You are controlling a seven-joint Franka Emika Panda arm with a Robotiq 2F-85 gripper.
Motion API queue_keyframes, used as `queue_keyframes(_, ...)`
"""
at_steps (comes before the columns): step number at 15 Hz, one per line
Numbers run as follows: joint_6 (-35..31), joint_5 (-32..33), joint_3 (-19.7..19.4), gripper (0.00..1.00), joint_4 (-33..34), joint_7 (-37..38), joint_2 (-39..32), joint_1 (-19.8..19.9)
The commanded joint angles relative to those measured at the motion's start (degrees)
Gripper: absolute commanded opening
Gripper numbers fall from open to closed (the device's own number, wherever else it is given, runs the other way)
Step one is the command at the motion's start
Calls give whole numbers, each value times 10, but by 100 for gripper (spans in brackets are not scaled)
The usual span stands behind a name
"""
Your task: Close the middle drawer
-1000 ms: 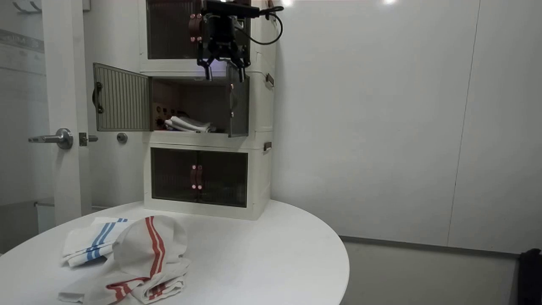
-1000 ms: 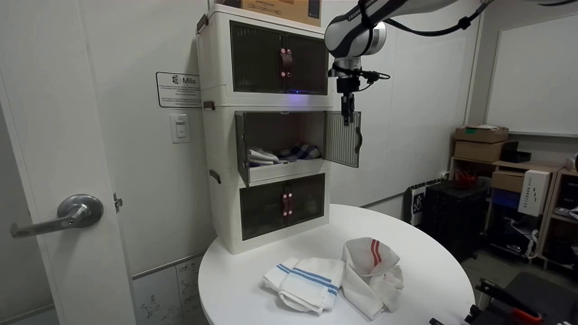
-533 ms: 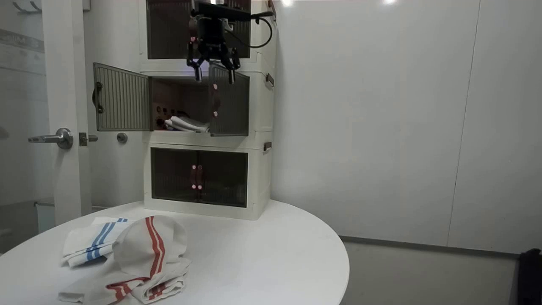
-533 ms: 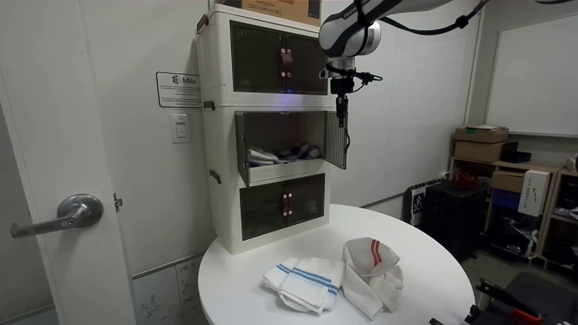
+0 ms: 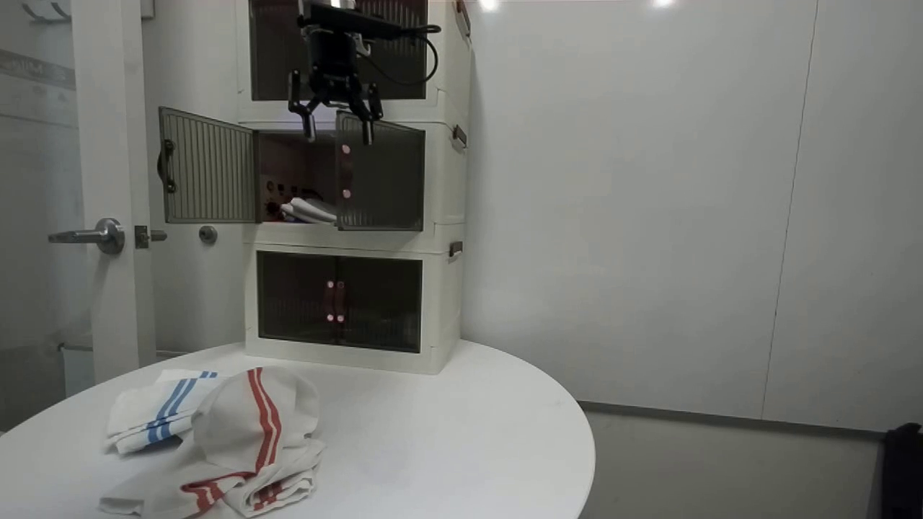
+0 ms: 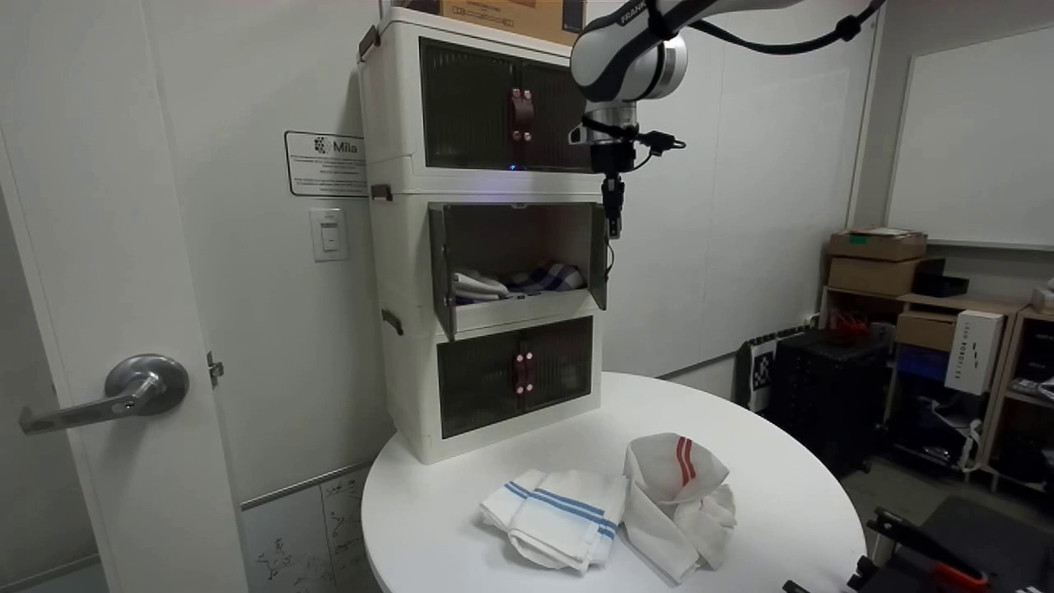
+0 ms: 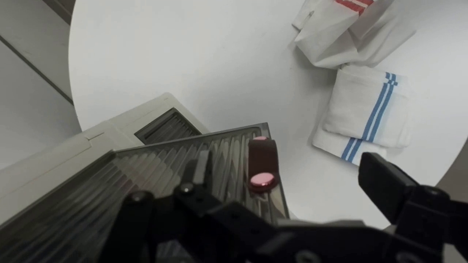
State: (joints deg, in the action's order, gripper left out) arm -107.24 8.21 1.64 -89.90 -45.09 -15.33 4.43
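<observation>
The black claw (image 5: 339, 137) is unclenched, its two blocky fingers (image 7: 382, 184) spread well apart and pointing down. In an exterior view one fingertip overlaps the top edge of a ribbed, smoky grey door (image 5: 386, 180); whether they touch, I cannot tell. Seen from the wrist, that door carries a dark, strap-like handle (image 7: 262, 156) with round, glossy pink studs (image 7: 262, 179). It belongs to the middle drawer (image 6: 523, 310), the centre tier of the smooth white cabinet (image 5: 448, 303); this tier stands open, the matching door (image 5: 210, 167), finely fluted, swung wide. Inside lie a folded white cloth (image 6: 478, 287) and a checked cloth (image 6: 556, 277). The upper front (image 6: 465, 107) and lower front (image 6: 478, 387) are dark and ribbed. On the round white table (image 6: 445, 527) sit a flat-folded towel (image 6: 553, 531) with blue stripes and a loosely crumpled towel (image 6: 663, 486) with red stripes.
</observation>
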Motion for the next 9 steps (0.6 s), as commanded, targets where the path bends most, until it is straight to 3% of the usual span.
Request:
queue_keyframes(1, -38, -9, 4, 100, -23, -20, 23, -3)
queue_keyframes(9, -76, -28, 5, 100, 0, -54, 10, -1)
